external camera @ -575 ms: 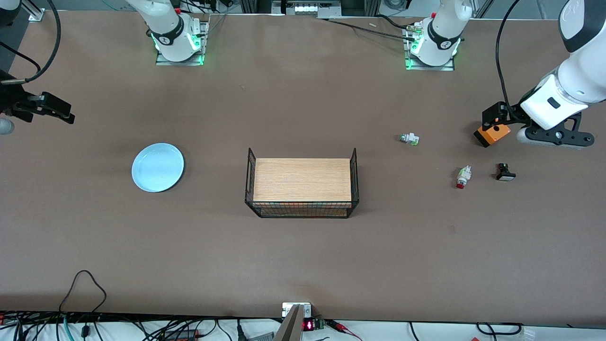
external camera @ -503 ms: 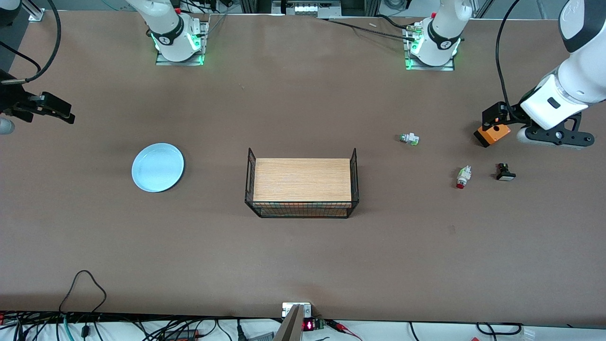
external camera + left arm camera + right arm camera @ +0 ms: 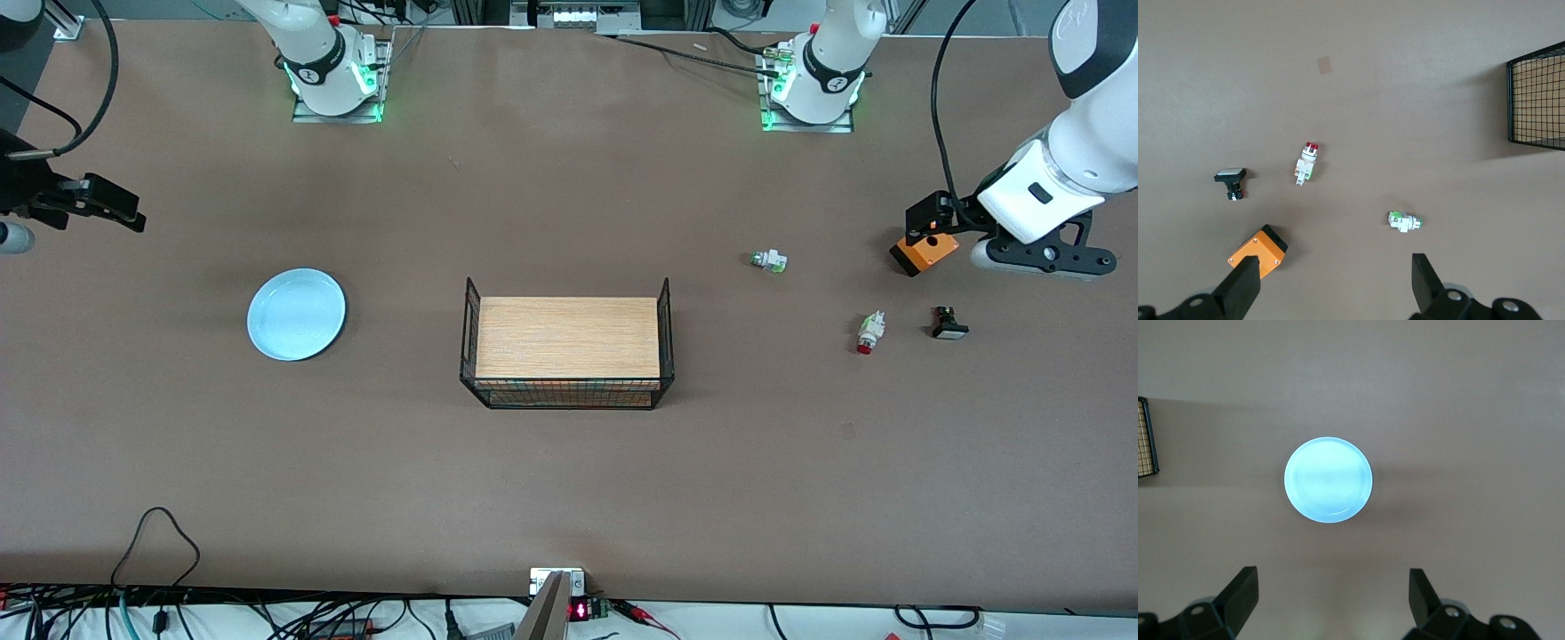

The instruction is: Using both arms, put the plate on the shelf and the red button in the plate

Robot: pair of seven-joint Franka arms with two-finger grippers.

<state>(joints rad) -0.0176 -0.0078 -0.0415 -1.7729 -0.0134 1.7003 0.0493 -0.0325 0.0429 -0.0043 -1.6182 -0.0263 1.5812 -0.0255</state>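
Table (image 3: 569, 498): plate (image 3: 296, 314) and red button (image 3: 867, 332) lie untouched.
Right gripper (image 3: 1331, 603): wide, has crept toward plate.
Left gripper (image 3: 1335, 283): wide, unmoved, over buttons.

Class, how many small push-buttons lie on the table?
3, all toward the left arm's end: green button farthest from the camera; red button nearer; black button beside it. None seems hidden.
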